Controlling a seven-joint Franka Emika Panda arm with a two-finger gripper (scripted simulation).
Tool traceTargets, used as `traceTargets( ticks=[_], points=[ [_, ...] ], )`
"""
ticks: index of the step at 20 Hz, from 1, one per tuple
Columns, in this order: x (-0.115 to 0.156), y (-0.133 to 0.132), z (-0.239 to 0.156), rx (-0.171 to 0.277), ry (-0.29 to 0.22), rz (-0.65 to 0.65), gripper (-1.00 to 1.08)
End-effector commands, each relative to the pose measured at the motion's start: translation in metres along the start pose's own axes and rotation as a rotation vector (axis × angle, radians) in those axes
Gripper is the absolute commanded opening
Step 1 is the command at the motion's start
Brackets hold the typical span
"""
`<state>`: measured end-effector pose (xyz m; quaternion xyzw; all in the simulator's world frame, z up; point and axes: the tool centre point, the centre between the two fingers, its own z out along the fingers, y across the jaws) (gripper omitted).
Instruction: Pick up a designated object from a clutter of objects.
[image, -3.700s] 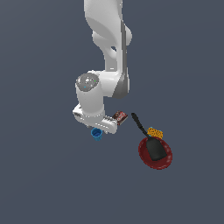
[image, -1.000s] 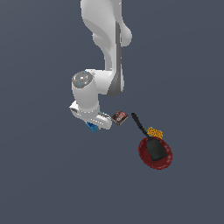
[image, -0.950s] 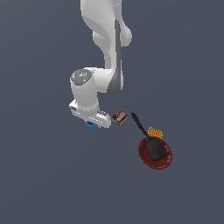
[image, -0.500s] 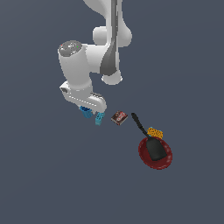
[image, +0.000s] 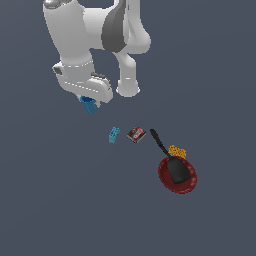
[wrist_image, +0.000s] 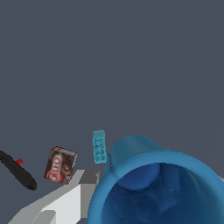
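Round blue cup (wrist_image: 157, 188), smooth, hollow

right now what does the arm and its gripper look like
The arm is glossy white with rounded, bulbous links and a dark grey band at one joint. Its wrist ends in a boxy white gripper body outlined by a faint pale seam. In the wrist view a light grey, flat-sided finger shows. No cables or markings are visible.
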<state>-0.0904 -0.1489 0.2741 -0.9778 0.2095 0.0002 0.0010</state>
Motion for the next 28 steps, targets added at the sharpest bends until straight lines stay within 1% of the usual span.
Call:
traceTargets(
  ticks=[1, 9, 15, 21, 28],
  points=[
    [-0.007, 0.011, -0.025, 0.000, 0.000, 0.000, -1.00],
    [-0.023, 0.041, -0.096, -0.001, 0.000, 0.000, -1.00],
    [-0.030, 0.056, -0.133, -0.001, 0.001, 0.000, -1.00],
    [-0.033, 0.064, -0.152, -0.001, 0.001, 0.000, -1.00],
    [-0.032, 0.064, -0.155, -0.002, 0.001, -0.001, -1.00]
  ],
)
